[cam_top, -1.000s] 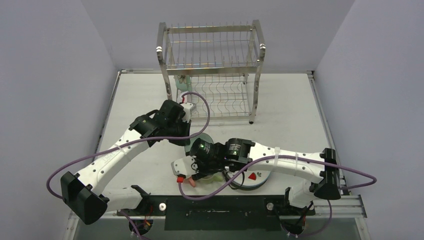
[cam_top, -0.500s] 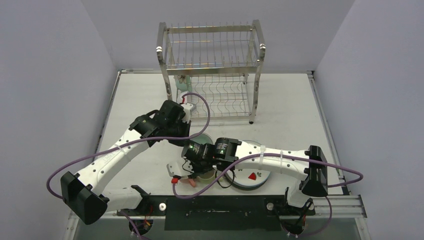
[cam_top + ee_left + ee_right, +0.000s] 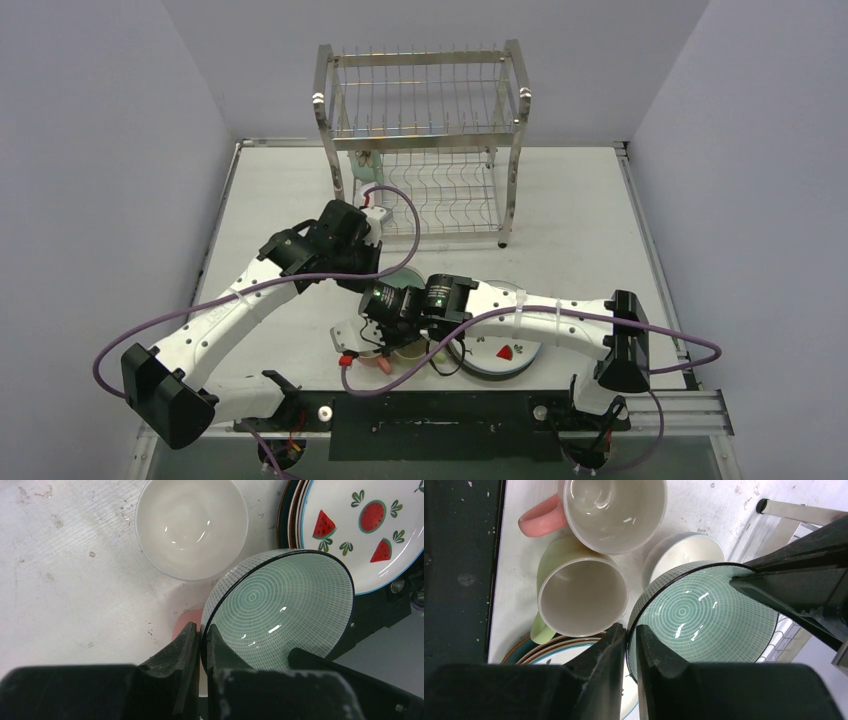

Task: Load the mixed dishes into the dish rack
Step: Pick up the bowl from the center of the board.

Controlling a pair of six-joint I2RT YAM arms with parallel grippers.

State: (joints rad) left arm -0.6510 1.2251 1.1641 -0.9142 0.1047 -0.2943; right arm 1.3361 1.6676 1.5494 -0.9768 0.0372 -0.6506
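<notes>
- Handover step: left gripper (image 3: 201, 632) pinches the mint-green bowl (image 3: 280, 602) by its rim, right gripper's jaws are still closing around the rim
- Next, probably: one lets go, the other carries it to the dish rack (image 3: 425, 150)

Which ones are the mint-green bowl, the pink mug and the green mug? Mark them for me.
mint-green bowl (image 3: 684, 612): right wrist view, centre of its ringed inside.
pink mug (image 3: 538, 519): right wrist view, on its pink handle.
green mug (image 3: 583, 596): right wrist view, on the pale inside bottom.

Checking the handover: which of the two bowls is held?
The mint-green ringed bowl: left pincer clamps its rim, right pincer is still closing around it. The plain white bowl sits free.
</notes>
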